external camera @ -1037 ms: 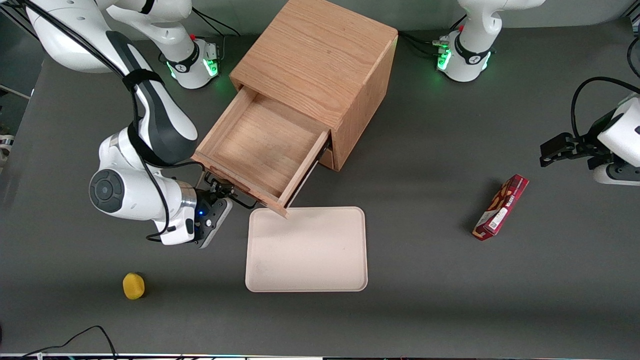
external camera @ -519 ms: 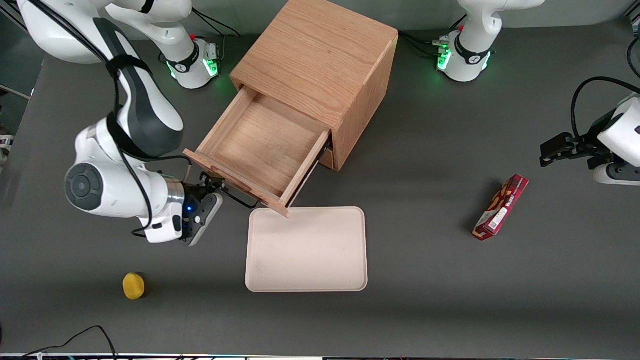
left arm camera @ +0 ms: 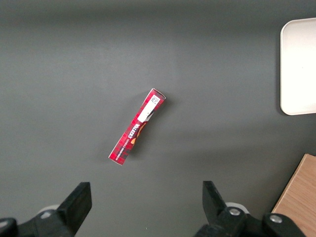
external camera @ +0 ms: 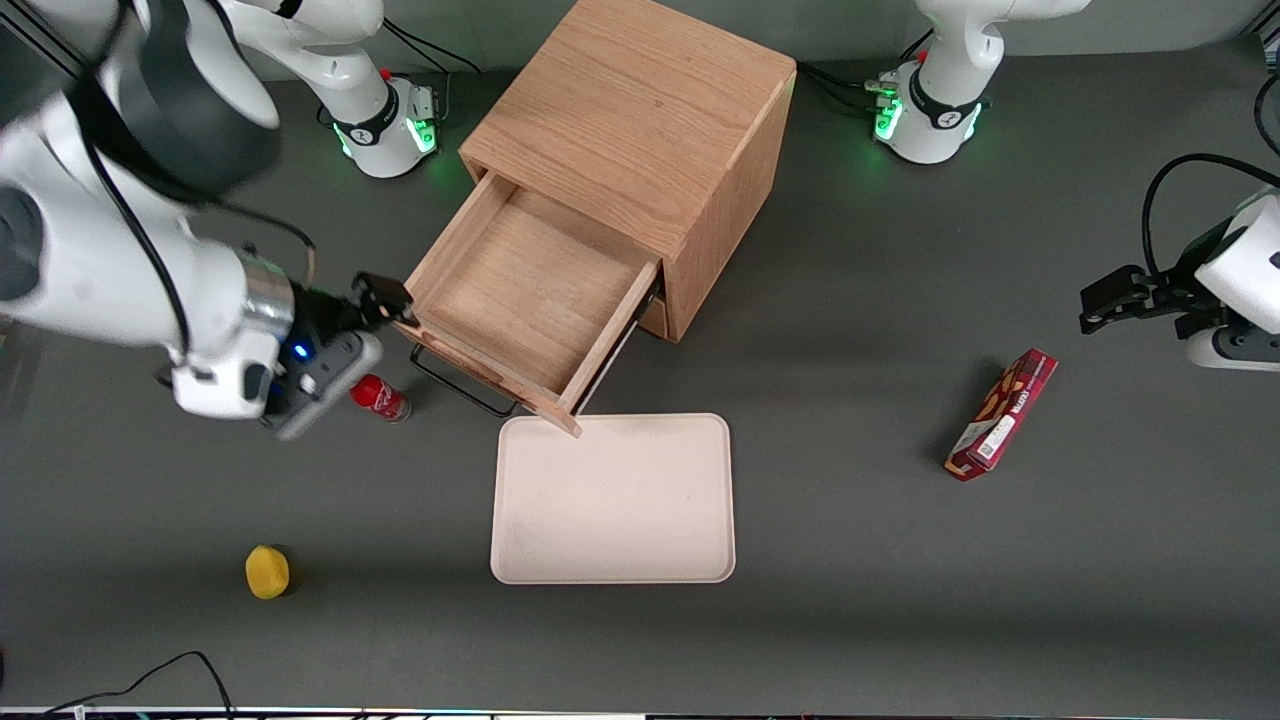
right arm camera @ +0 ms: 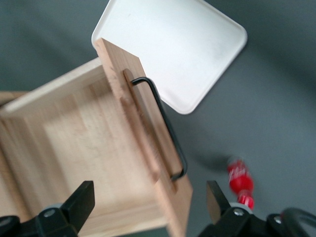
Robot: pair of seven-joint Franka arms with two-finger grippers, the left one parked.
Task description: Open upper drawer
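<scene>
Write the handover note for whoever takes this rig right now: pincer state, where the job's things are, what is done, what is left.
Pincer: open, holding nothing, raised above the corner of the drawer front toward the working arm's end of the table.
Upper drawer: pulled well out of the wooden cabinet, inside empty; its black bar handle is free.
Nearby: red bottle on the table beside the handle; beige tray in front of the drawer.
Done: drawer open, handle released.
Left: seemingly only parking the arm.
</scene>
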